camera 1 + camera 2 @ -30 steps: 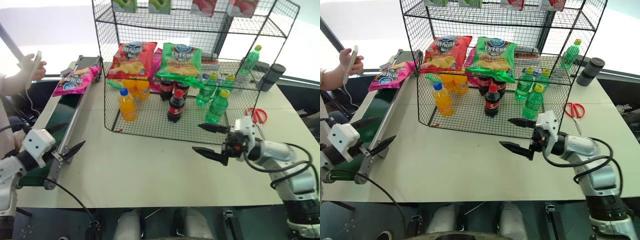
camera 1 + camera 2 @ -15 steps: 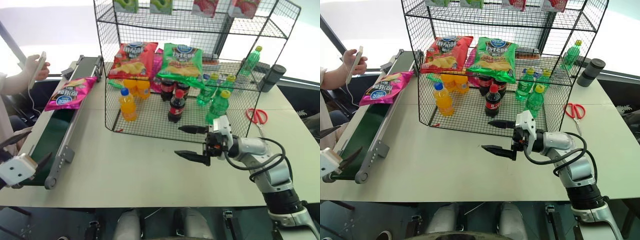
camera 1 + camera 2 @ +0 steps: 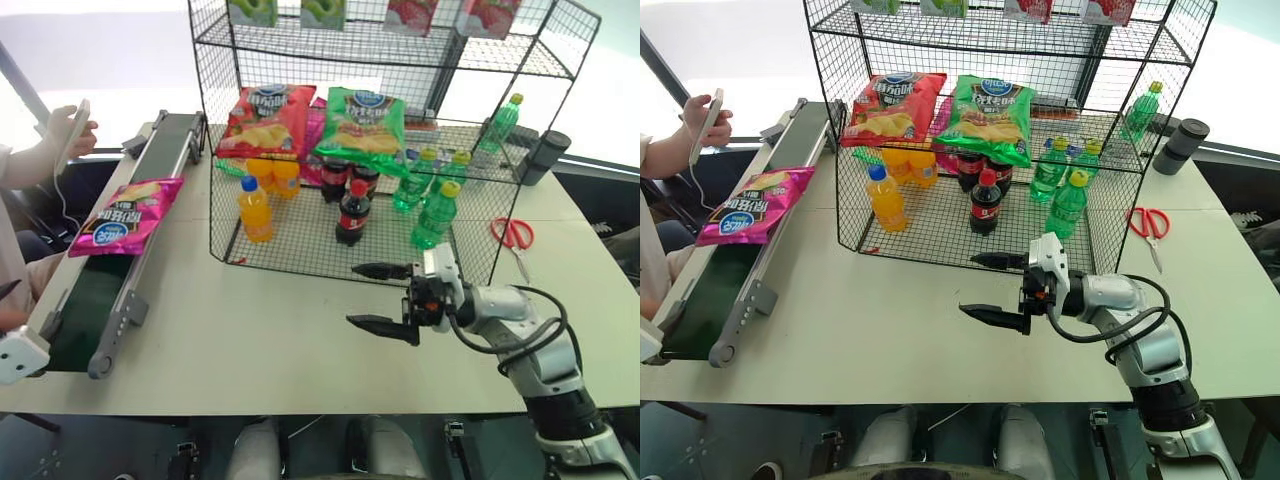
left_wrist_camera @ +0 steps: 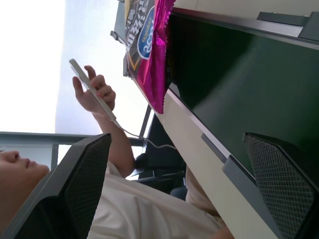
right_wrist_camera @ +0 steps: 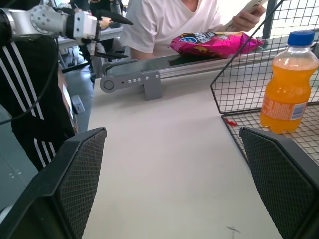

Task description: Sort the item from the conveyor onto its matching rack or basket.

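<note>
Riding the conveyor (image 3: 150,190), pink chip bag (image 3: 125,214) not yet picked; both end effectors, left (image 5: 102,32) & right (image 3: 378,296), spread, empty; rack (image 3: 330,160) placement remains.

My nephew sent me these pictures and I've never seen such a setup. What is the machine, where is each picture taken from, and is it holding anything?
It is a humanoid robot with two arms, each ending in a two-fingered black tool. Two pictures come from cameras in its head, looking down over a pale table. The other two come from cameras on its wrists, looking out between the tool's fingers.

On the robot's left runs a dark conveyor carrying a pink chip bag. Behind stands a black wire rack holding red and green chip bags and drink bottles. Red scissors lie to its right, and a person's hand holds a phone beyond the conveyor.

The right tool hovers open over the table, and the left tool is open near the conveyor's end. Neither holds anything.
</note>
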